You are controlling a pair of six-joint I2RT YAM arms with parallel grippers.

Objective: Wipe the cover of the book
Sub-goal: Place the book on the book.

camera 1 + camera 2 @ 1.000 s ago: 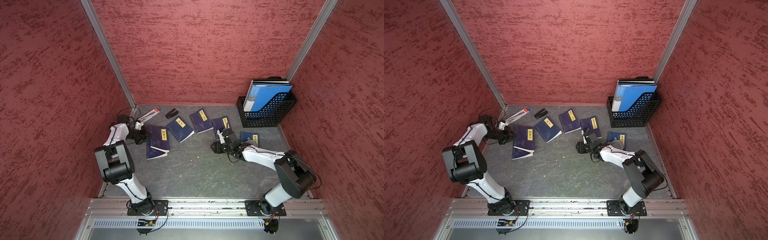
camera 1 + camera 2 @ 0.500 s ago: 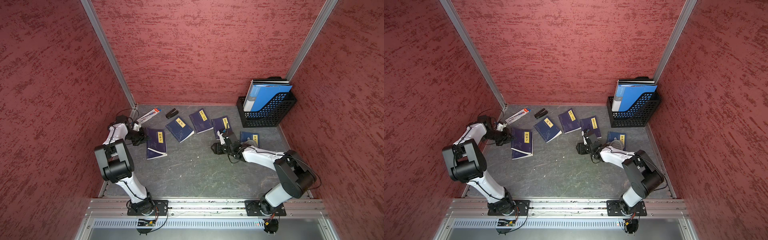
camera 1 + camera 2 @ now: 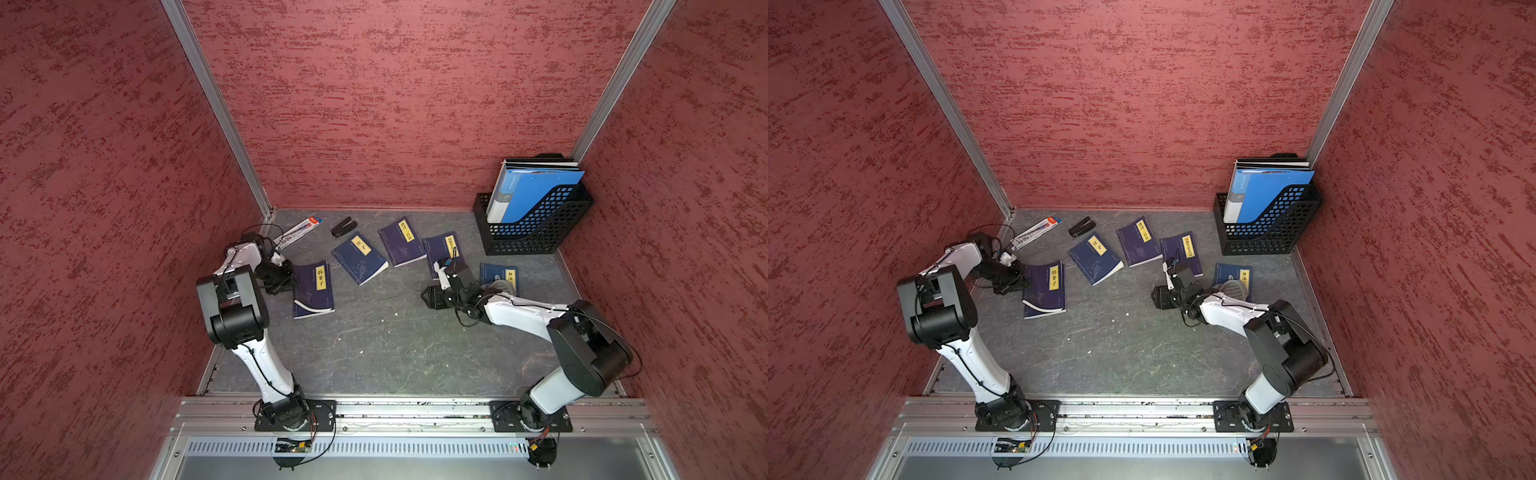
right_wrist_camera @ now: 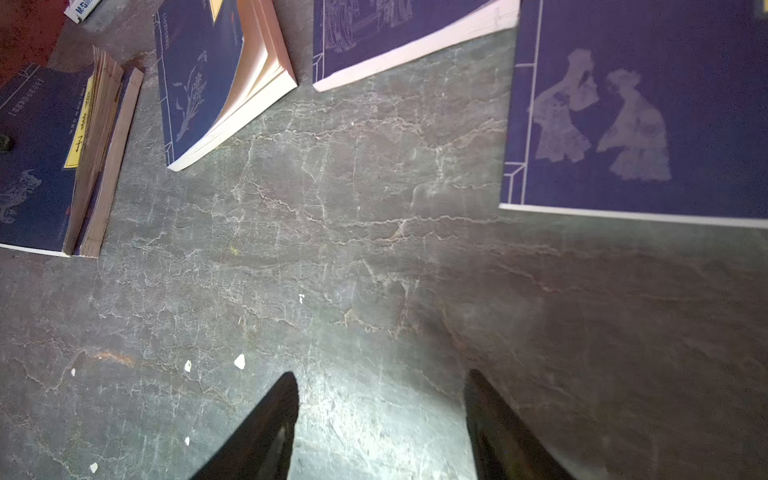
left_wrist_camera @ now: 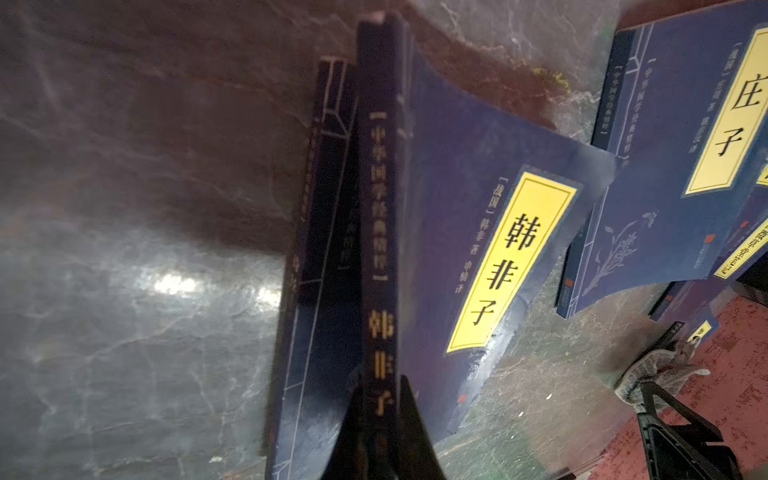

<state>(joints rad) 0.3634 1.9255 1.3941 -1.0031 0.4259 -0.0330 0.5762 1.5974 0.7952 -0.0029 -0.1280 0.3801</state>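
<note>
The book (image 3: 313, 289), dark blue with a yellow title label, lies at the left of the floor in both top views (image 3: 1044, 291). Its spine edge is raised off the floor and the cover bows (image 5: 457, 187). My left gripper (image 3: 286, 278) is at that spine edge. In the left wrist view it (image 5: 380, 386) is shut on the spine. My right gripper (image 3: 428, 298) hovers open over bare floor, with nothing between its fingers (image 4: 382, 376). A grey cloth (image 3: 498, 286) lies bunched on the far-right book, behind the right wrist.
Several other blue books (image 3: 359, 257) lie in a row across the back. A black mesh file holder (image 3: 536, 226) with blue folders stands in the back right corner. A pen box (image 3: 297, 230) and a black stapler (image 3: 344, 226) lie by the back wall. Red walls close three sides.
My left gripper and the book's spine edge have shifted slightly toward the left wall. The right arm has not moved.
</note>
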